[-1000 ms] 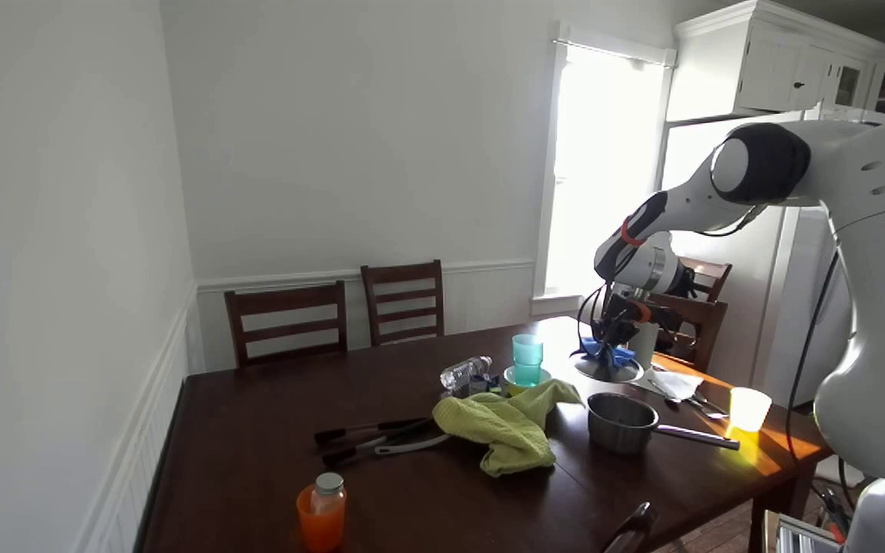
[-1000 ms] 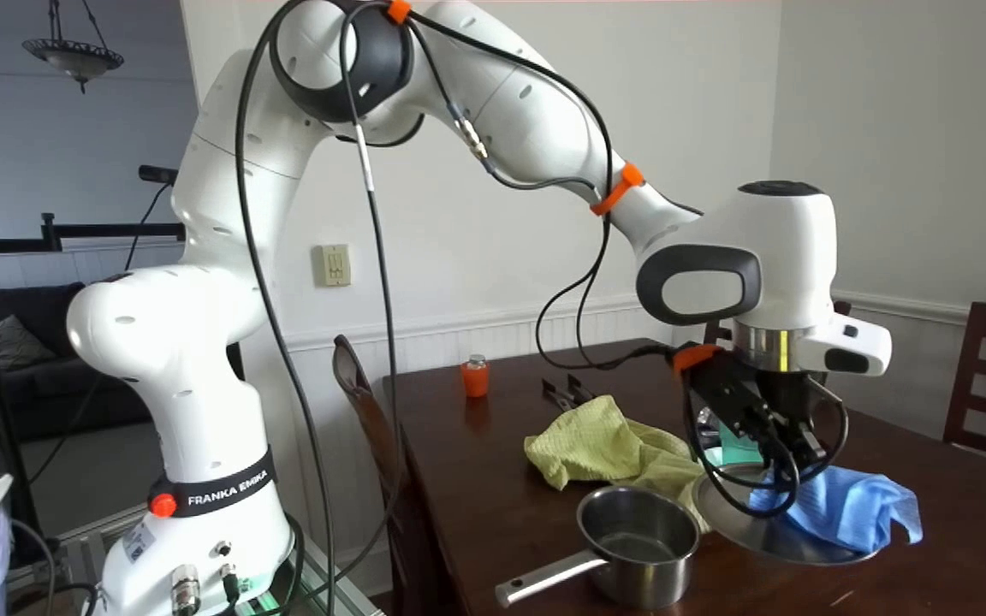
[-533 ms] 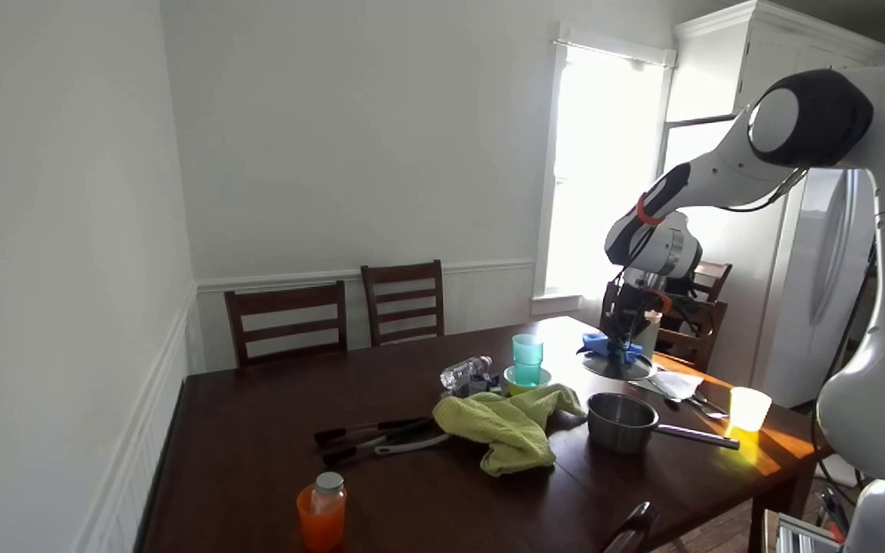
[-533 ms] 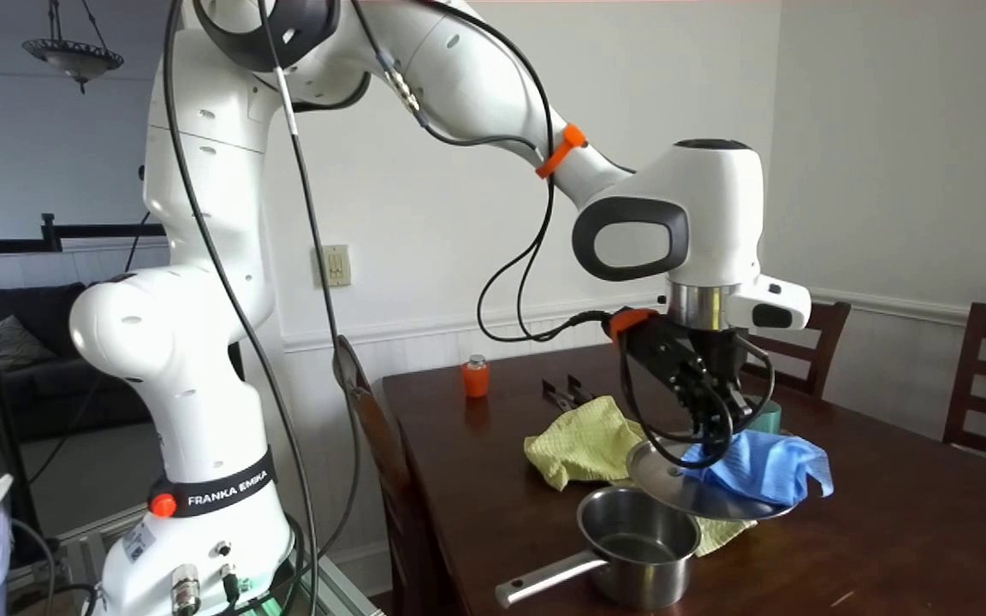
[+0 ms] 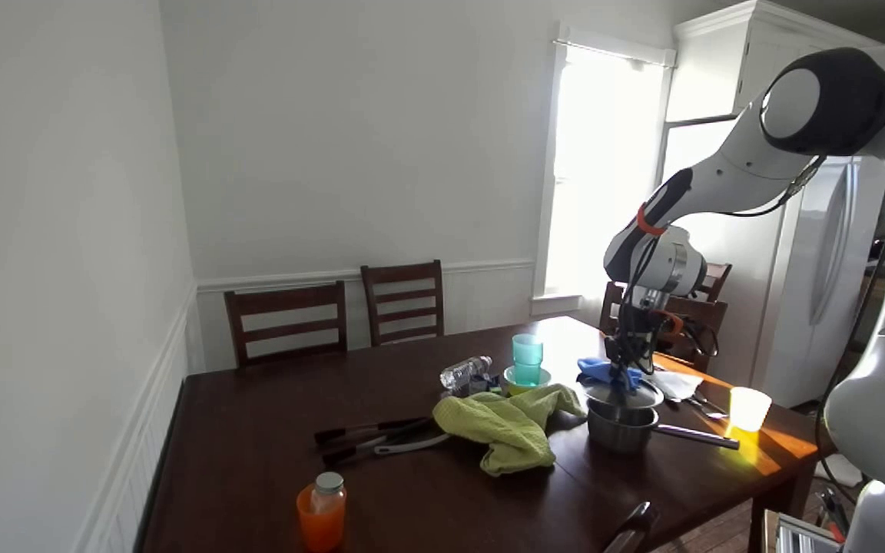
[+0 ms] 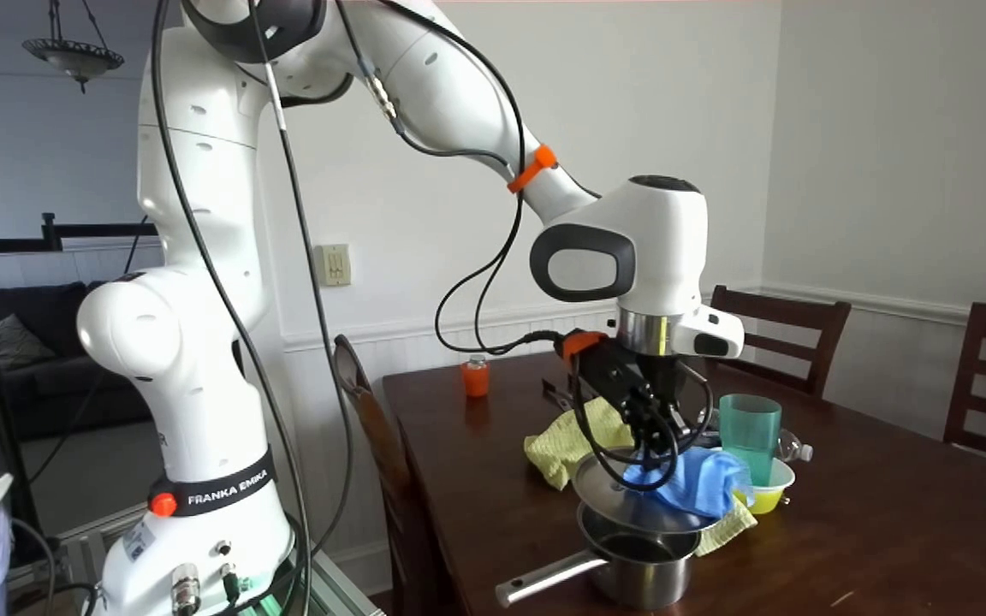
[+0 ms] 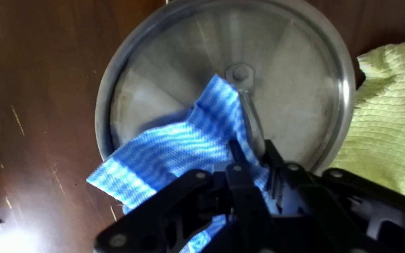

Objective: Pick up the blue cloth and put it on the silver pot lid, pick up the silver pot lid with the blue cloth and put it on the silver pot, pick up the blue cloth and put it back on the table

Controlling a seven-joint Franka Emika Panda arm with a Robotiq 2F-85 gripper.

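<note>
The silver pot (image 5: 619, 432) stands on the table, and it also shows in an exterior view (image 6: 645, 575) with its handle pointing out. The silver lid (image 6: 596, 489) hangs just above the pot, slightly tilted, with the pot's dark opening visible below its near edge. In the wrist view the lid (image 7: 294, 88) fills the middle and hides the pot. My gripper (image 7: 250, 151) is shut on the lid's loop handle, with the blue cloth (image 7: 174, 147) pinched between one finger and the handle. The cloth (image 6: 703, 481) drapes over one side of the lid.
A yellow-green towel (image 5: 500, 430) lies beside the pot. A teal cup (image 5: 527, 359) in a bowl, a plastic bottle (image 5: 464, 372) and tongs (image 5: 381, 439) are near it. A white napkin (image 5: 677, 384) with cutlery and a bright cup (image 5: 750, 408) lie towards the table edge.
The gripper, holding lid and blue cloth, has moved sideways from beside the pot to over it, and is now close to the rim. The pot and towel have stayed put.
</note>
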